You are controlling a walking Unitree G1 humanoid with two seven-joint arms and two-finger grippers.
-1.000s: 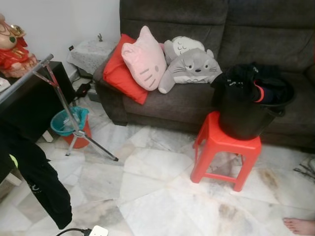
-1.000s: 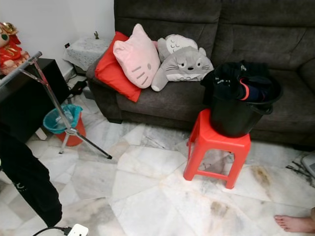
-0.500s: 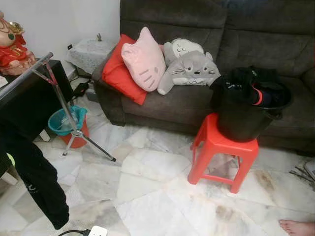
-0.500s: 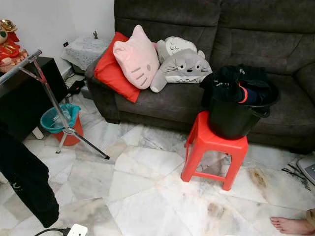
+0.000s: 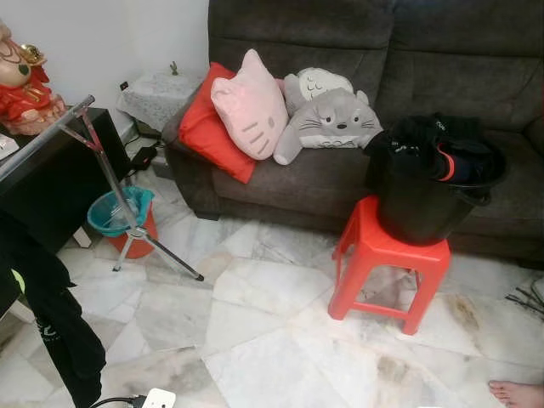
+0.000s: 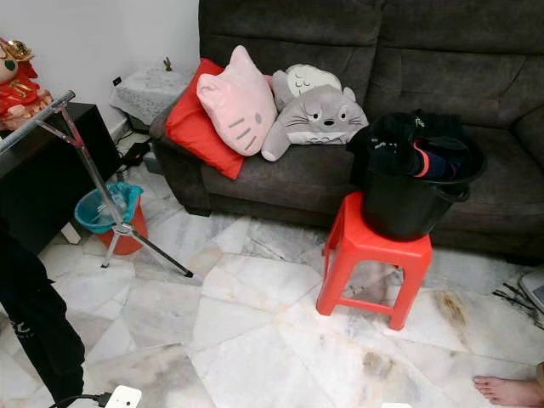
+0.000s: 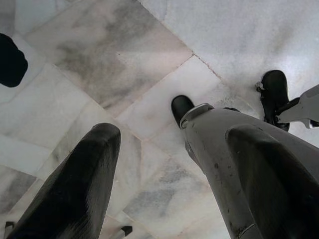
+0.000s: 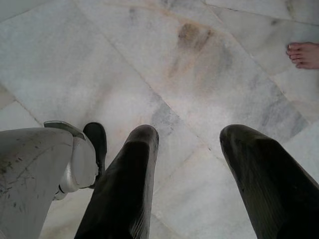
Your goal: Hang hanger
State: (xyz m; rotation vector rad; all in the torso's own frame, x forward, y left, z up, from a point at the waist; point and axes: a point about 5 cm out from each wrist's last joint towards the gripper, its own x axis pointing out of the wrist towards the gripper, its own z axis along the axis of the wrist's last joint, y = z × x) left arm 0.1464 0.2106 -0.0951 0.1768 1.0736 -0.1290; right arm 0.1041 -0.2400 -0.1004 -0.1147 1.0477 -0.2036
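Left eye view: we find no hanger, presumably among the clothes in the black bucket (image 5: 429, 200) on the red stool (image 5: 387, 263); left gripper (image 7: 169, 184) and right gripper (image 8: 192, 179) hang parted and empty, and careless reaching could topple the bucket.

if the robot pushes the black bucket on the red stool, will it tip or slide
The bucket probably tips readily: it sits high on a narrow red stool, nearly covering the seat. The clothes heaped over its rim likely make it top-heavy. The stool itself may skid on the polished floor.
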